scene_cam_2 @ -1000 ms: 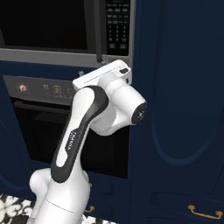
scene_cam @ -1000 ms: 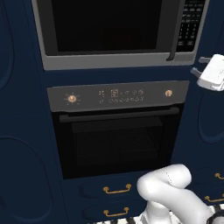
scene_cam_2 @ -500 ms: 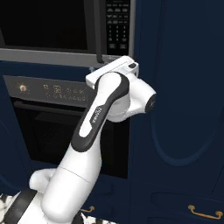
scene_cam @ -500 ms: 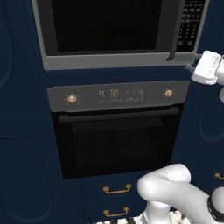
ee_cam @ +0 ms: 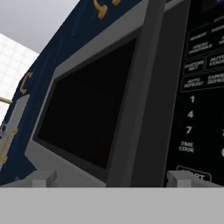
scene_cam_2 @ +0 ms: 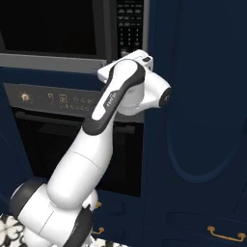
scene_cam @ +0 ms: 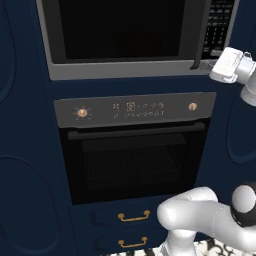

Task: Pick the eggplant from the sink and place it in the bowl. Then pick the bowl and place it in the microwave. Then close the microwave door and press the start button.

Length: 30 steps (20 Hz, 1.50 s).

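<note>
Claw [ee_cam: 111, 178] fingers spread, nothing between them, right tip [ee_cam: 186, 177] just at the bottom key of the keypad panel [ee_cam: 205, 92]. Microwave door [ee_cam: 94, 109] shut, up and left of the claw. Microwave [scene_cam: 135, 37] sits just ahead of the claw; oven [scene_cam: 132, 145] below it. Eggplant and bowl not visible.

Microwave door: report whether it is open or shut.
Shut. The microwave door lies flush in its grey frame beside the keypad, its window facing straight out.
</note>
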Motion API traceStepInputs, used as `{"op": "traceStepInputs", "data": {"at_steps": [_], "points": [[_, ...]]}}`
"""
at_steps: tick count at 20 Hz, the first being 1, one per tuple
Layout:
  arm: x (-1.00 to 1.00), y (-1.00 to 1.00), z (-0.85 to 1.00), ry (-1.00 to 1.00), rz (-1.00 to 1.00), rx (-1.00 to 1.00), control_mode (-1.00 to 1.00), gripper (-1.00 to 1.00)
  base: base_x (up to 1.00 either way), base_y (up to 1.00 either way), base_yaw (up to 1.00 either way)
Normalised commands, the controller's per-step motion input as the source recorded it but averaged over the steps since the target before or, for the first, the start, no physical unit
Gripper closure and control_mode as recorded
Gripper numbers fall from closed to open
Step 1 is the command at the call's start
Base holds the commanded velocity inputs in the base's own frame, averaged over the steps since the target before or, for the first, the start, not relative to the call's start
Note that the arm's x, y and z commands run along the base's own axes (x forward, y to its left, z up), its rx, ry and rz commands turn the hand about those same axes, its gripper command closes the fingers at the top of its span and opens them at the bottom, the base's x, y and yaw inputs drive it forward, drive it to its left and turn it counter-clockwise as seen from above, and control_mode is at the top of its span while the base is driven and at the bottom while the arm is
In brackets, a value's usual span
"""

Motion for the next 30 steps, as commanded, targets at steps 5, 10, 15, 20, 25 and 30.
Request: {"op": "traceStepInputs", "data": {"at_steps": [5,10,15,20,25,30], "points": [[0.28,0.02,0.03,0.00,0.00,0.00,-1.00,-1.00,0.00,0.00,0.00],[0.38,0.00,-0.07,0.00,0.00,0.00,-1.00,-1.00,0.00,0.00,0.00],[0.30,0.00,-0.10,0.00,0.00,0.00,-1.00,-1.00,0.00,0.00,0.00],[0.05,0.01,-0.26,0.01,0.00,0.00,-1.00,-1.00,0.00,0.00,0.00],[0.42,0.08,-0.41,0.07,0.00,-0.01,-1.00,-1.00,0.00,0.00,0.00],[0.70,-0.01,0.07,-0.01,0.00,0.00,-1.00,-1.00,0.00,0.00,0.00]]}}
